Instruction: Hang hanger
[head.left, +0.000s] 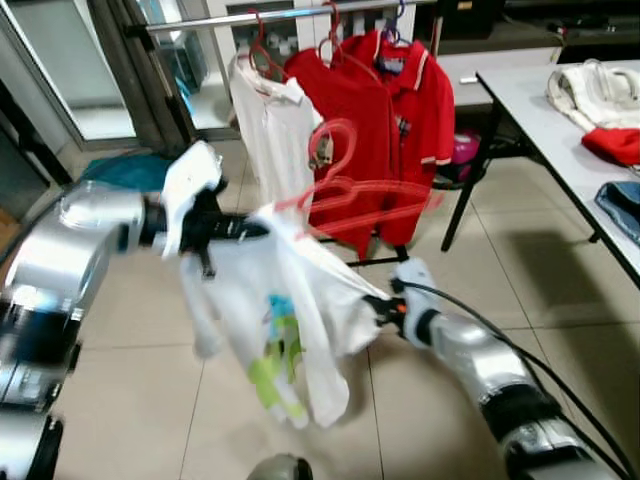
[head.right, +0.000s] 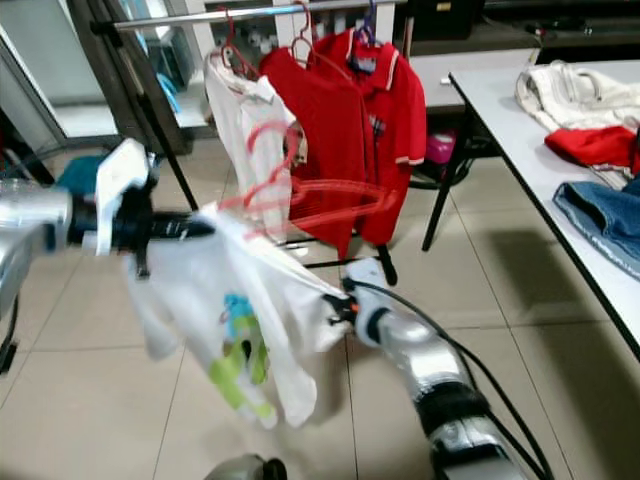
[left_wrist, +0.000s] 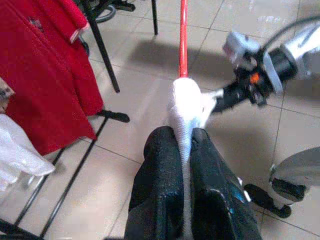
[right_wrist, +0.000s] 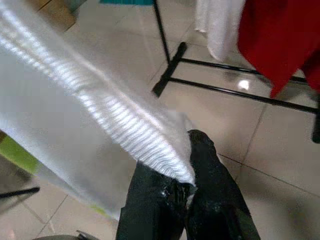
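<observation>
Tiled floor (head.left: 120, 400), clothes rail (head.left: 300, 15) at twelve o'clock: my left gripper (head.left: 235, 230) and right gripper (head.left: 385, 305), jaws clamped on the limp white shirt (head.left: 290, 330); its light, stiff red hanger (head.left: 350, 190) wants gripping near the hook.

Bright even daylight, motion blur on red hanger (head.left: 345, 190), glare on floor tiles (right_wrist: 243, 85), soft shadows

A shirt (head.left: 290, 320) on a hanger (head.left: 345, 190) is held up between the two arms, with the left gripper (head.left: 245, 230) clamped on its left shoulder and the right gripper (head.left: 375, 308) pinching its right edge, lower down. Behind it a clothes rack (head.left: 290, 17) is set, on which several garments (head.left: 385, 120) are hung side by side. To the right a desk (head.left: 560, 120) is placed, with folded clothes (head.left: 600, 100) laid on it.
</observation>
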